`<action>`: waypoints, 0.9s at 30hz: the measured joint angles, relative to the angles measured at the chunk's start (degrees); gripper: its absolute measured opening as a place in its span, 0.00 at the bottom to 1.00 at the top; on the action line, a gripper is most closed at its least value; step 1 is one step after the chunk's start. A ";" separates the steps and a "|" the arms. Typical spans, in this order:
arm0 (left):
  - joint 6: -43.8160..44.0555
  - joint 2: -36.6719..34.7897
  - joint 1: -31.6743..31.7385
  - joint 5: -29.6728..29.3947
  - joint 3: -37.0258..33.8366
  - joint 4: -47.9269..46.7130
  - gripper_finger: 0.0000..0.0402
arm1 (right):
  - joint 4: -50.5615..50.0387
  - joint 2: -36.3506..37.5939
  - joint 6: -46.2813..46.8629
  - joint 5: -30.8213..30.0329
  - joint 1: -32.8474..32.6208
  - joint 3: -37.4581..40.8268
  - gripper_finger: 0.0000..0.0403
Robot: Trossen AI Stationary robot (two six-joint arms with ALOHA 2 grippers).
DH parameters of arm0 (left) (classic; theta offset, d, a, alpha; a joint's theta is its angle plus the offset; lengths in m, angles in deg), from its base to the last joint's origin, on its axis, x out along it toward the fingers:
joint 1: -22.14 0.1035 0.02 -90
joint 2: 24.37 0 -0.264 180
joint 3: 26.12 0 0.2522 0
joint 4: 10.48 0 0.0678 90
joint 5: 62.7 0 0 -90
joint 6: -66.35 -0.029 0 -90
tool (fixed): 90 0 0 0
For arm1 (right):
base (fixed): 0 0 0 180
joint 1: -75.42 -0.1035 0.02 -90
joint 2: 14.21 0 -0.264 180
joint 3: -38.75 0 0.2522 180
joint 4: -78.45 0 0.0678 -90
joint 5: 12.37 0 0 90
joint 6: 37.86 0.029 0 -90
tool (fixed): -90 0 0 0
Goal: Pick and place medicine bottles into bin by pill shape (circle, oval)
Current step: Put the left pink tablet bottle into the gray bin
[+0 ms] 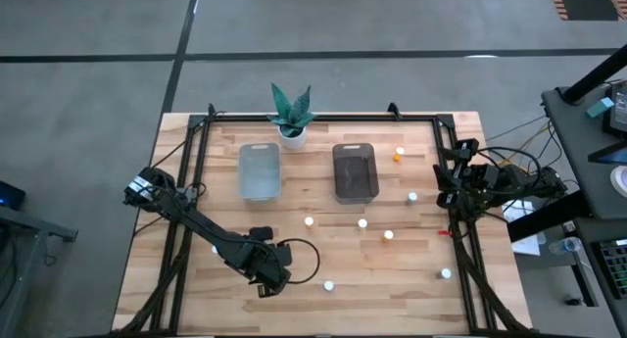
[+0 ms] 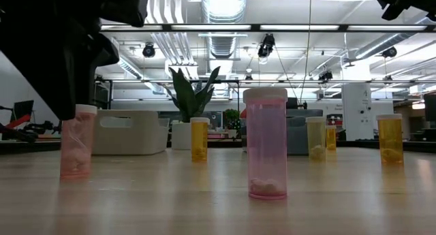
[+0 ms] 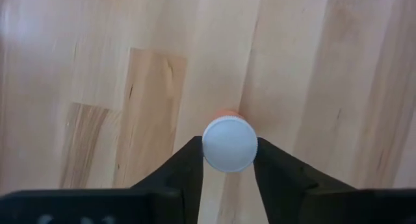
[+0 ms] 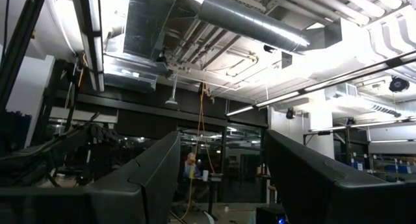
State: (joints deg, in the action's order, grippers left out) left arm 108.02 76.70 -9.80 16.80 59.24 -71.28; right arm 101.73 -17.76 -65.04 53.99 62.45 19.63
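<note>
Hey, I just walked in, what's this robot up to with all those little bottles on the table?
It is sorting medicine bottles into two tubs. The left gripper is down at the near part of the table, its fingers on either side of a white-capped bottle that stands upright on the wood. The right gripper is parked open at the table's right edge, pointing out into the room. The clear tub and the dark tub sit side by side near the potted plant; other bottles stand scattered across the table.
</note>
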 joint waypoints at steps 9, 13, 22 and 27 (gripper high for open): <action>-0.73 -0.14 0.27 0.48 1.61 -2.56 0.25 | -0.20 0.02 -0.04 -0.42 0.00 0.00 0.53; -1.57 -2.84 2.41 0.94 3.85 -8.58 0.25 | -0.26 0.01 -0.04 -0.42 0.00 0.00 0.53; -8.22 -15.96 12.11 -5.40 4.00 -17.82 0.24 | -0.43 0.00 -0.04 -0.44 0.00 -0.02 0.53; -13.71 -23.28 22.91 -10.08 3.05 -19.91 0.24 | -0.43 0.01 -0.01 -0.47 0.00 -0.02 0.53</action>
State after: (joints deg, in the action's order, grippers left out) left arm 94.32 53.43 13.11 6.72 62.29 -91.20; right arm 101.30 -17.76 -65.04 53.52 62.45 19.61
